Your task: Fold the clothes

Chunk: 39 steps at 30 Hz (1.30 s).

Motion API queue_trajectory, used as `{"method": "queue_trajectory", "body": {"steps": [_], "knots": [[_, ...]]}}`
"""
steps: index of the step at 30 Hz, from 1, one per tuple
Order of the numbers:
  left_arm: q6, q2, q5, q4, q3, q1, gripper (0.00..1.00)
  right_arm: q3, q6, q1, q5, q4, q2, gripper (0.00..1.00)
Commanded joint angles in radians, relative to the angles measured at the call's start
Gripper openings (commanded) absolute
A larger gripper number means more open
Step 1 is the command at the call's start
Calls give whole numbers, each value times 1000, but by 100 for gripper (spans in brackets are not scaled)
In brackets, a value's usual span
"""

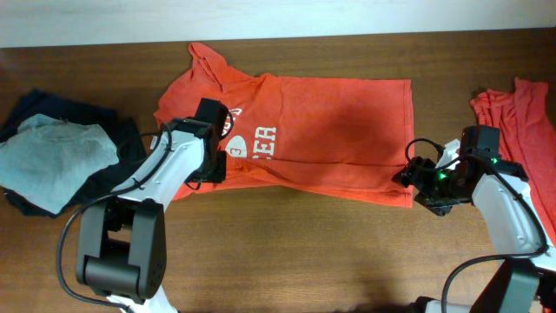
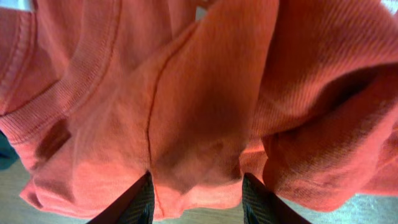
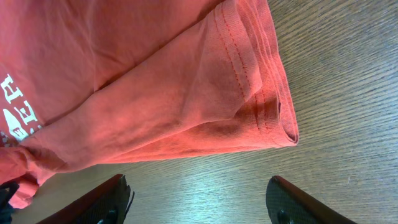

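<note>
The clothes, an orange-red T-shirt (image 1: 330, 130) with white lettering (image 1: 261, 139), lie spread across the middle of the table, the near edge folded over. My left gripper (image 1: 213, 169) is at the shirt's near left edge. In the left wrist view its fingers (image 2: 140, 202) stand apart with bunched fabric (image 2: 205, 93) between them, not pinched. My right gripper (image 1: 415, 184) hovers open just off the shirt's near right corner. In the right wrist view the hemmed corner (image 3: 273, 106) lies beyond the gripper (image 3: 198, 186), with only bare wood between the fingers.
A pale grey-blue folded tee (image 1: 52, 156) rests on dark navy garments (image 1: 95, 117) at the left. Another orange-red garment (image 1: 517, 122) lies at the right edge, behind the right arm. The brown wooden table (image 1: 304, 252) runs along the front.
</note>
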Motion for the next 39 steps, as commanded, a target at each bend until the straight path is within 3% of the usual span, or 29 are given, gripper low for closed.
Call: {"method": "queue_trajectory", "body": {"steps": [1,11,12,13,15,22,25,29,32,33,36,39], "knots": [[16,12,-25,14,-7,0,46,14,-11,5,13,0,-11,75],[16,29,-23,50,-32,0,44,14,-11,5,13,-4,-11,75],[16,29,-23,55,-32,0,36,14,-11,5,13,-5,-11,75],[16,29,-23,58,-32,0,18,14,-11,5,13,-5,-11,75],[16,28,-38,40,-24,0,1,14,-11,5,13,-9,-11,75],[16,27,-181,-130,123,2,4,14,-11,5,13,-14,-11,76],[16,27,-275,-109,148,10,9,14,-11,5,13,-14,-11,76],[16,29,-280,-23,147,60,11,14,-11,5,13,-14,-11,76],[18,30,-256,32,147,100,19,14,-11,5,13,-14,-11,76],[19,30,-253,48,147,114,31,14,-11,5,13,-14,-11,76],[19,28,-247,40,149,134,44,14,-11,5,13,-15,-11,76],[19,25,-189,-59,180,138,44,14,-11,5,13,-15,-11,76]]}}
